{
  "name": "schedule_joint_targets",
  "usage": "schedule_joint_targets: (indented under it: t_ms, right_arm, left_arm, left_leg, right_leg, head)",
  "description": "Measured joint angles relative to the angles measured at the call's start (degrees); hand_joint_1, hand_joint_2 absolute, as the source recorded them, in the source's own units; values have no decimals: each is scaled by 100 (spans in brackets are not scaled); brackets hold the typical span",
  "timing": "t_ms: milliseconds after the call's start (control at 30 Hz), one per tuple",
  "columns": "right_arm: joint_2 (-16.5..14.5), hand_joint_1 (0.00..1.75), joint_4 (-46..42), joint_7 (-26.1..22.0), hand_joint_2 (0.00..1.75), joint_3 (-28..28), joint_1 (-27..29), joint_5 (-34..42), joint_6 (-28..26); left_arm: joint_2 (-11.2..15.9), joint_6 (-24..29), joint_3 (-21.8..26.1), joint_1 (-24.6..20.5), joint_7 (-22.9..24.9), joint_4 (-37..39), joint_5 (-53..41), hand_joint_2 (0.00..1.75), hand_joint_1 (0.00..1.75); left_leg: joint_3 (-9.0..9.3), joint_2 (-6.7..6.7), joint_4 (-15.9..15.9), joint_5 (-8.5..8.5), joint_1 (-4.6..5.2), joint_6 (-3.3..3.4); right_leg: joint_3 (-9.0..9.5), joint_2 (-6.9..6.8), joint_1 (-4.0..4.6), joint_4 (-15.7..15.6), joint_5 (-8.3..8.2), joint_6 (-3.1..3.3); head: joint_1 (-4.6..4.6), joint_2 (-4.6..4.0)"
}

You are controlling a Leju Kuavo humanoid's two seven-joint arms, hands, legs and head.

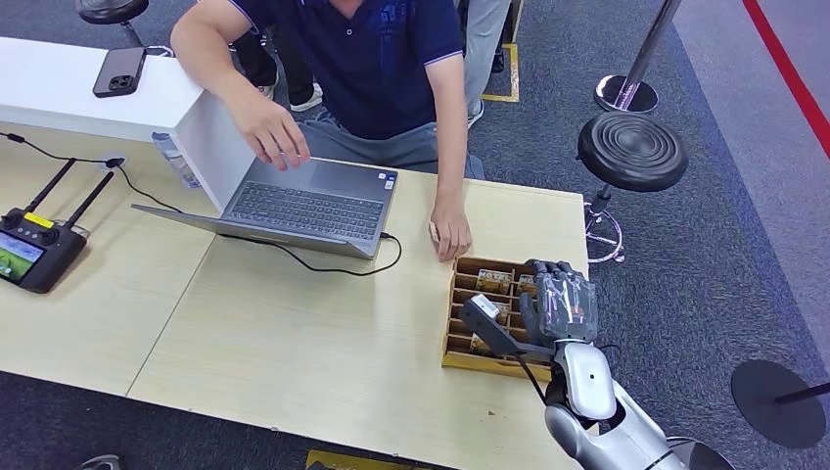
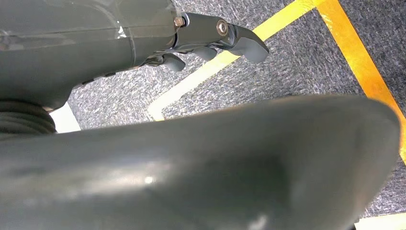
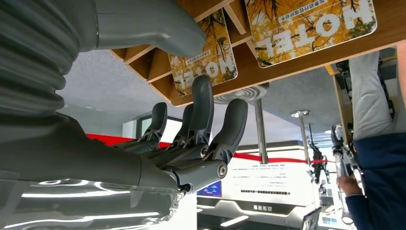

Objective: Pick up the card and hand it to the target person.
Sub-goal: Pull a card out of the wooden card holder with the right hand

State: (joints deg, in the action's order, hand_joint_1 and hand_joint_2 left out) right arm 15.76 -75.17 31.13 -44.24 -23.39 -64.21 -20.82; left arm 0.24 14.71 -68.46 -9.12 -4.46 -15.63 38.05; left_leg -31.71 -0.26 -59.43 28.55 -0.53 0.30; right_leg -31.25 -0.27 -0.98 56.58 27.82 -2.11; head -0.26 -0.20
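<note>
Glossy yellow leaf-print hotel cards [image 3: 309,26] lie in the slotted wooden tray [image 1: 468,364] at the pale wood-grain counter's [image 1: 294,333] edge. Right hand [image 1: 560,302], grey and jointed, hovers over the tray, fingers [image 3: 230,127] spread and holding nothing. Left hand [image 2: 210,40] hangs above speckled carpet, fingers curled in, empty.

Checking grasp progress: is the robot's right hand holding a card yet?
No. The right hand is open above the wooden tray, fingers spread with nothing between them; the cards lie in their slots.
</note>
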Motion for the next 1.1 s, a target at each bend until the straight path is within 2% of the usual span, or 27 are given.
schedule_joint_targets:
  t_ms: [633,1100]
  right_arm:
    - [0,97,207,-66,175,-2,-36,131,-167]
    - [75,94,-170,130,175,145,-56,44,-224]
  left_arm:
    - [-15,0,0,1,16,0,-8,0,0]
    - [-11,8,1,8,16,0,-97,0,0]
  left_leg:
    - [-1,0,0,0,0,0]
    - [0,0,0,0,0,0]
  right_leg:
    - [0,-1,0,0,0,0]
    - [0,0,0,0,0,0]
  head:
    - [0,0]
    - [0,0]
